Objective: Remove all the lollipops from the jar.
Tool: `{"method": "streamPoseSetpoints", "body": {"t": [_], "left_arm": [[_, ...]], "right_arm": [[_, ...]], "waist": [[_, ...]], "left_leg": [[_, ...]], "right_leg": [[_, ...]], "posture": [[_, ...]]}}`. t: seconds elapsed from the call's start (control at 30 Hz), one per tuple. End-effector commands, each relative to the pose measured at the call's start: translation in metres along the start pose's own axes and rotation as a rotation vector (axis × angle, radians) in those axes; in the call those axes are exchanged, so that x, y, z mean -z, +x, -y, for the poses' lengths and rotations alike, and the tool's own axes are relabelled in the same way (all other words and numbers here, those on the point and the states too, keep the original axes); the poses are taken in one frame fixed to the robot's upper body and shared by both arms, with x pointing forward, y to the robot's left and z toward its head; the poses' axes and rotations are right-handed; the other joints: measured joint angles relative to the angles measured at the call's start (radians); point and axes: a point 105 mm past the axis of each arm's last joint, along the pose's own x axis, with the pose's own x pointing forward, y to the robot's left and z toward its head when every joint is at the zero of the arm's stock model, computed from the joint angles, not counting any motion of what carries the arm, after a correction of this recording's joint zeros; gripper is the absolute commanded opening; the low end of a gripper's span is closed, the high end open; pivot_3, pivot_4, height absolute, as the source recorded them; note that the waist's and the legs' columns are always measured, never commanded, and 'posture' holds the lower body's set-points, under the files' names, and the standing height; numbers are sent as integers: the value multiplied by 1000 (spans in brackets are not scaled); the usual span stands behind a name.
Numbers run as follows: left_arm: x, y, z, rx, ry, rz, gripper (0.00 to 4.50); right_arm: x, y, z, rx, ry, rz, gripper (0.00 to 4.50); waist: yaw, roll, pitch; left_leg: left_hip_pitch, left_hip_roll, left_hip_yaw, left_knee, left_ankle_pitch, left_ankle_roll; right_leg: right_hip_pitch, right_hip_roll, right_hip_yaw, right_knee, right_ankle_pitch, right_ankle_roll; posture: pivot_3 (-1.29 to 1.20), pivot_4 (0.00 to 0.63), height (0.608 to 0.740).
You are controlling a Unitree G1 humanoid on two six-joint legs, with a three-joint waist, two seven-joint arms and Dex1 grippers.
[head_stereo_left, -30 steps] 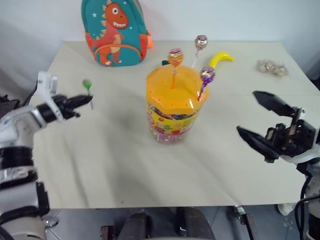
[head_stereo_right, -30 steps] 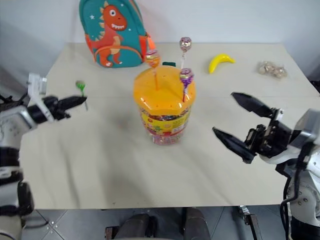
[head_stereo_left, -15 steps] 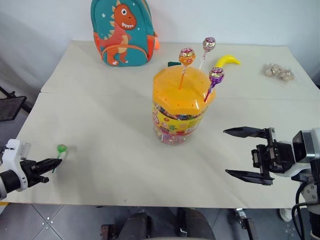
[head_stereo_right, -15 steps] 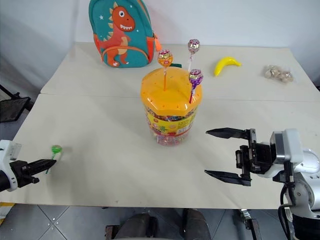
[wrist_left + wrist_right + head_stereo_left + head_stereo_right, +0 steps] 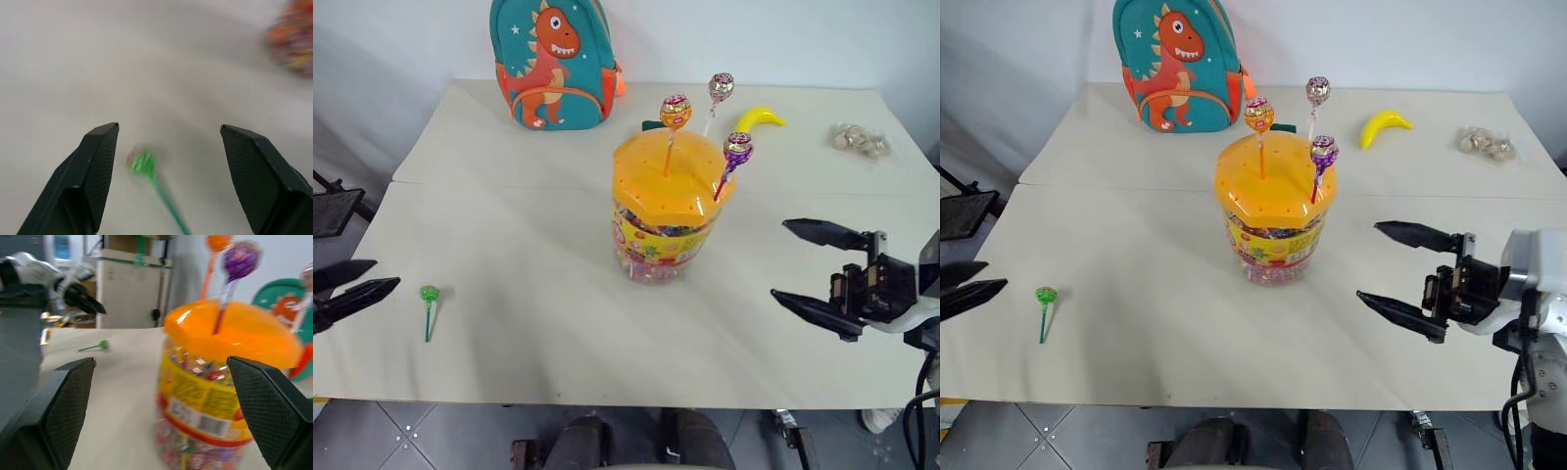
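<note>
Three lollipops (image 5: pixel 676 111) stand in the jar (image 5: pixel 670 201) — green one (image 5: pixel 430 294) lies on the table (image 5: pixel 538 294). Left gripper (image 5: pixel 357 277) gapes beside it; right gripper (image 5: pixel 803 264) spread wide, empty.

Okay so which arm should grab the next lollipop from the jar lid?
Probably the right gripper: open and beside the jar, nearest the purple-stick lollipop. The left gripper sits by the green lollipop.

Black, tapered, textured pincer fingers (image 5: pixel 818 234); white-grey wrist housing behind.

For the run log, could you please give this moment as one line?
green lollipop: lying on table | jar: three lollipops in lid | left gripper: open, empty | right gripper: open, empty
</note>
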Motion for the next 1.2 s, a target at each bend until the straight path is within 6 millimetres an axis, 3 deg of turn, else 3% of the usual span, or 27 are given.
{"method": "streamPoseSetpoints", "body": {"t": [0.03,0.17,0.2,0.33,0.53,0.67,0.77,1.07,1.2], "left_arm": [[-43,26,29,234,105,119,3523],[-92,84,78,536,177,324,4359],[-102,106,96,620,195,371,4467],[-136,165,152,836,220,481,4467],[-165,200,187,956,153,518,4467],[-165,212,204,1008,181,462,4467],[-167,213,201,987,166,463,3903],[-172,217,201,938,154,481,1148],[-196,203,191,924,37,600,11]], "right_arm": [[-25,-2,11,93,-69,45,4500],[-36,2,15,153,-86,104,4500],[-38,4,14,158,-98,112,4500],[-49,1,11,178,-145,122,4500],[-56,1,5,195,-141,133,4500],[-54,-1,-1,215,-140,127,4500],[-52,-4,-3,230,-142,117,4500],[-46,-9,-1,247,-141,120,4500],[-45,-11,2,236,-132,128,4500]], "waist": [[6,1,0],[11,-1,0],[12,-1,0],[13,-4,1],[-13,-5,1],[2,-5,1],[4,-5,1],[7,-5,1],[6,-5,1]], "left_leg": [[0,-1,0,0,0,1],[-1,-3,-2,2,1,2],[-1,-3,-2,2,2,2],[0,-8,2,3,4,5],[1,-5,12,1,4,7],[1,-3,11,2,4,5],[1,-4,11,3,4,6],[1,-4,9,3,4,6],[1,-4,9,3,4,6]], "right_leg": [[0,-1,-1,0,0,0],[2,-2,-1,0,1,2],[2,-2,-1,2,2,3],[1,2,-2,8,3,5],[-1,8,0,3,5,9],[-1,9,-1,3,5,9],[-1,9,0,3,5,9],[0,9,0,2,5,9],[0,9,0,2,5,9]], "posture": [[0,150,740],[0,150,740],[0,150,740],[0,150,740],[0,150,740],[0,150,740],[0,150,740],[0,150,740],[0,150,740]]}}
